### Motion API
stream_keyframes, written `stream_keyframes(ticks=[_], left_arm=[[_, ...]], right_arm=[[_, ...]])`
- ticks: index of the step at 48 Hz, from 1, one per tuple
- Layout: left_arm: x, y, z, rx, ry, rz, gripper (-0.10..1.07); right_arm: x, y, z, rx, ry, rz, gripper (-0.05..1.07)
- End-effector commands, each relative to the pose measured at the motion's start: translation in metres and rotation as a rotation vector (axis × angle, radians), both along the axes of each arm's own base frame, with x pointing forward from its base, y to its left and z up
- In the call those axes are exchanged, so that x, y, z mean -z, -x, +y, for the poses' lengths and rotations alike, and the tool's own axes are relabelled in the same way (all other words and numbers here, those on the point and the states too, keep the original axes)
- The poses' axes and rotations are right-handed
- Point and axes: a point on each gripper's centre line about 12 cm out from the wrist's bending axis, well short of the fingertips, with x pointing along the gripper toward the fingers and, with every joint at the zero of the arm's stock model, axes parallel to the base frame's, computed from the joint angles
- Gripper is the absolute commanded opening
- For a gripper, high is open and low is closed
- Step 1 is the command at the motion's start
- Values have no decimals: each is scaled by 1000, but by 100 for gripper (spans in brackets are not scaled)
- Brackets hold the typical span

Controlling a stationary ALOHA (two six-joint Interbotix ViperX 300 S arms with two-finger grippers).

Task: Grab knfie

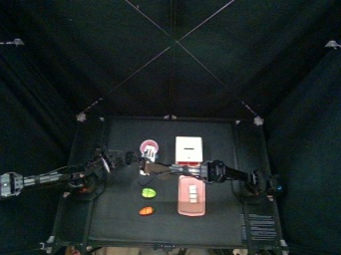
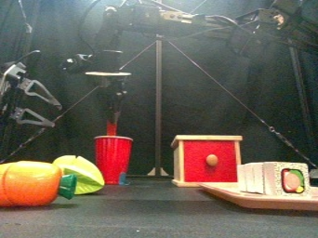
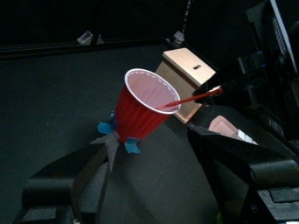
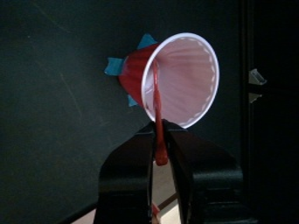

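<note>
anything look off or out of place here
Yes. The knfie is not on the table; it is pinched in the right gripper, its tip down inside the upright red cup. The cup also stands on scraps of blue tape. Nothing looks spilled or broken.

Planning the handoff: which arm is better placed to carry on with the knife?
Right. The right gripper is shut on the knife, its tip inside the red cup. The left gripper only hangs near the cup, holding nothing.
</note>
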Motion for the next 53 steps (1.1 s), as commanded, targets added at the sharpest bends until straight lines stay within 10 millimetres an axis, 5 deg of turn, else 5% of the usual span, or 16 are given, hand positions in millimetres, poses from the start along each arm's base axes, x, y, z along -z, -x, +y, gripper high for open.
stream_keyframes(ticks=[1, 20, 53], left_arm=[[-5, -2, 1, -3, -9, -9, 97], [-4, -2, 1, -3, -7, -8, 97], [-4, -1, 2, -9, -5, -7, 97]], right_arm=[[-33, 7, -4, 7, 4, -61, 48], [-38, 9, -2, 0, 4, -56, 30], [-81, 24, 0, 8, 16, -111, 29]])
